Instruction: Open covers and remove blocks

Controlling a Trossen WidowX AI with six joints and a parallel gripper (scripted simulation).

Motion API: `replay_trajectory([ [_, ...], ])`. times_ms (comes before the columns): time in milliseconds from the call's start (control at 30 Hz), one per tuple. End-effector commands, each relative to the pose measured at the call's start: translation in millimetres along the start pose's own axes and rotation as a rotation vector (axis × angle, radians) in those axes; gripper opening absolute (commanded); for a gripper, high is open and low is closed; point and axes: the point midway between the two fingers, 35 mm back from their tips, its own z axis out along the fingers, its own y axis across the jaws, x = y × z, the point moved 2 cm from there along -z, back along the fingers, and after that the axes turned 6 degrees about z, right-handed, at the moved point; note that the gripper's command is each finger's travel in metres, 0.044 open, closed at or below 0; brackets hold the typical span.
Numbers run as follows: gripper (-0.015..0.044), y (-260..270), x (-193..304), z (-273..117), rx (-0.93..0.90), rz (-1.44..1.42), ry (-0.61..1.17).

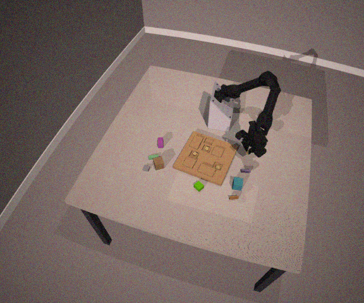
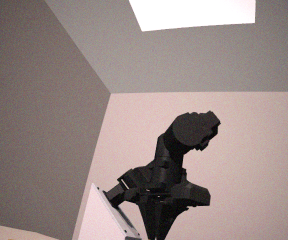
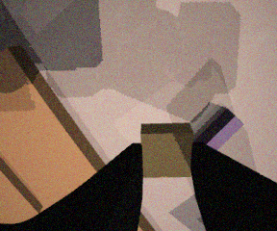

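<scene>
Olive block (image 3: 166, 153) sits clamped in the tool (image 2: 155, 233) (image 3: 165, 153), held above the counter (image 1: 136, 202) just beside the wooden board (image 1: 205, 158) (image 3: 47, 140)

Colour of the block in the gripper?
Olive-yellow; the block between the fingers of the gripper shows best in the wrist view.

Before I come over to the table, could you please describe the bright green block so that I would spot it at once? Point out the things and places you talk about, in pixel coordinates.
Find the square wooden puzzle board (image 1: 181, 163) on the pale table (image 1: 117, 182). Just off its edge farthest from the white angled arm mount (image 1: 218, 117) sits a small bright green block (image 1: 198, 185). Its vivid green sets it apart from the larger teal block (image 1: 237, 183).
</scene>
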Motion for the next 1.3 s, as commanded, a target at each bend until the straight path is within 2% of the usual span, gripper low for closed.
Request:
replay_trajectory([
  [0,0.0080,-0.7,1.4,7.2,-0.002,0.005,0.005],
  [1267,0.0080,-1.8,2.3,69.0,-0.002,0.005,0.004],
])
